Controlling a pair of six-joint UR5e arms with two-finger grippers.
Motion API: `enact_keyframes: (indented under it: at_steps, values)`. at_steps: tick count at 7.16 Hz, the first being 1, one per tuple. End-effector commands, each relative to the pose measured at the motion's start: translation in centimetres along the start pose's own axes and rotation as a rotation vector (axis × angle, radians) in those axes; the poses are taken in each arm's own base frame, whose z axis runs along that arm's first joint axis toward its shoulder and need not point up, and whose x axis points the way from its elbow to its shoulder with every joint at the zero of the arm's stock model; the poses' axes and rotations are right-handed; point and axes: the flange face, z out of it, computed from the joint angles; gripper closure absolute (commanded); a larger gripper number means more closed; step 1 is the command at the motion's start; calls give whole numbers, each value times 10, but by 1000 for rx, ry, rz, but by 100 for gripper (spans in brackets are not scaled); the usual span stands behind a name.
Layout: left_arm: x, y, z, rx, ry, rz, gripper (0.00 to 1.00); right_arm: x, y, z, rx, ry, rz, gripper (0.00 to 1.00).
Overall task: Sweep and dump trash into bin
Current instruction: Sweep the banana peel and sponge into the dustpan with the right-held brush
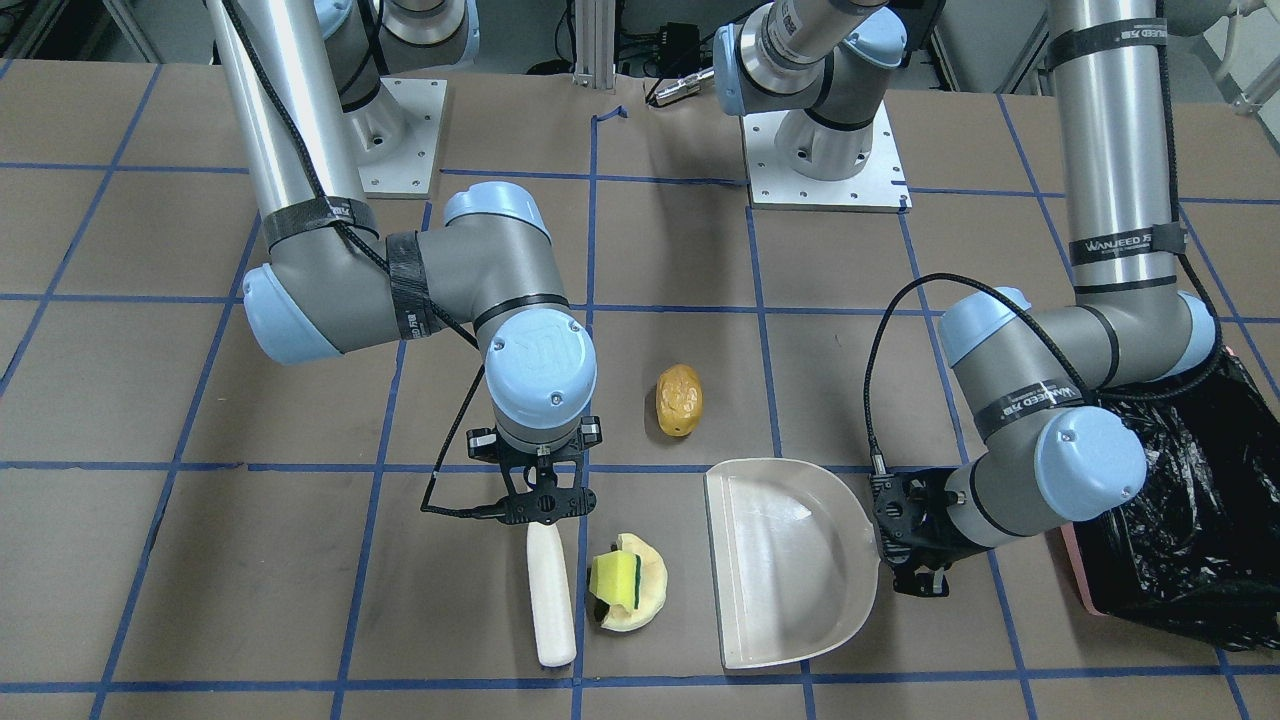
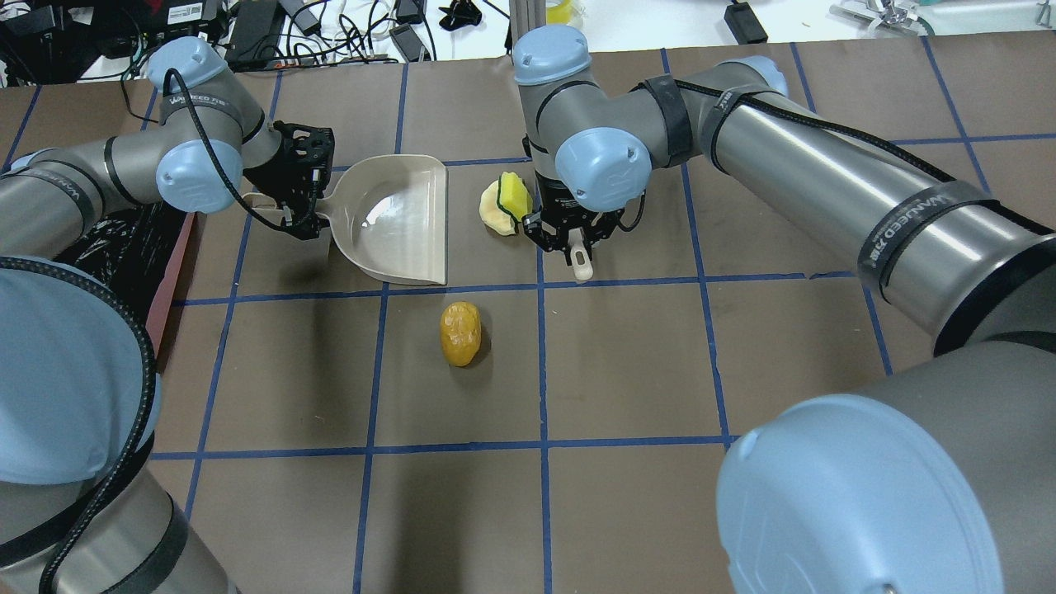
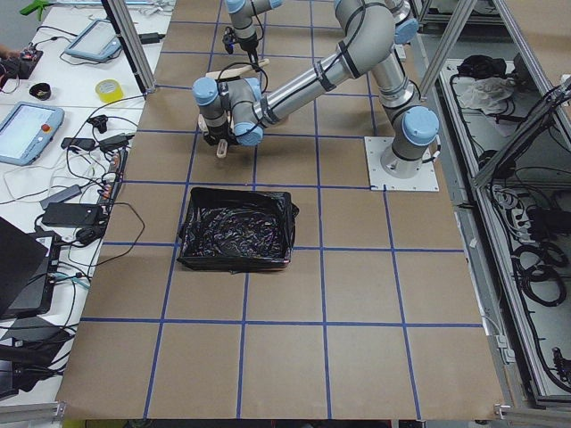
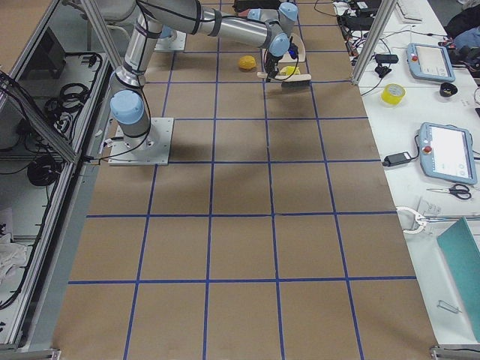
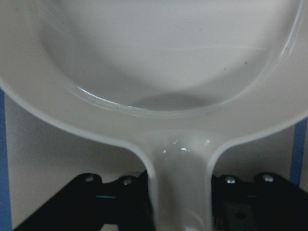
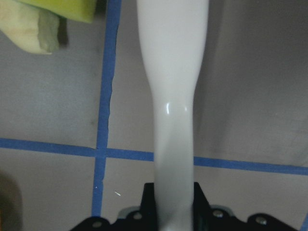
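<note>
My right gripper [image 1: 541, 505] is shut on the beige brush [image 1: 551, 598], which is held up above the table; its handle fills the right wrist view [image 6: 173, 120]. Just beside the brush, the yellow-and-green sponge wedge [image 1: 615, 577] rests on the pale cream crescent slice [image 1: 645, 603]. The brown potato-like oval [image 1: 679, 399] lies alone, nearer the robot. My left gripper [image 1: 912, 530] is shut on the handle of the beige dustpan [image 1: 790, 560], which sits flat and empty on the table with its mouth towards the trash. The pink bin [image 1: 1075, 570] with its black bag [image 1: 1180, 520] stands behind the left arm.
The table is brown paper with a blue tape grid. The two arm bases [image 1: 825, 160] stand at the robot's side of the table. The left arm's elbow [image 1: 1090, 460] hangs over the bin's edge. Cables and devices lie beyond the table's far edge [image 2: 330, 25].
</note>
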Motion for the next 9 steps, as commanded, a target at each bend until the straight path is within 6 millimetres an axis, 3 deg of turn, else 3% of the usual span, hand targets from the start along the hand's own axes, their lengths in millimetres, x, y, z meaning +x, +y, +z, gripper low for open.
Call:
enact_keyframes:
  at_steps: [1, 2, 4, 8, 9]
  values:
    - [0, 0, 0, 1, 0, 0, 100, -34, 9, 0, 15, -26, 30, 100]
    - [0, 0, 0, 2, 0, 0, 100, -52, 13, -2, 18, -65, 25, 100]
    - [0, 0, 0, 5, -1, -8, 100, -96, 15, 17, 30, -107, 50, 100]
    - [0, 0, 1, 3, 1, -7, 100, -180, 27, 5, 27, -203, 107, 100]
    - [0, 1, 0, 3, -1, -7, 100, -195, 28, -8, 33, -241, 121, 100]
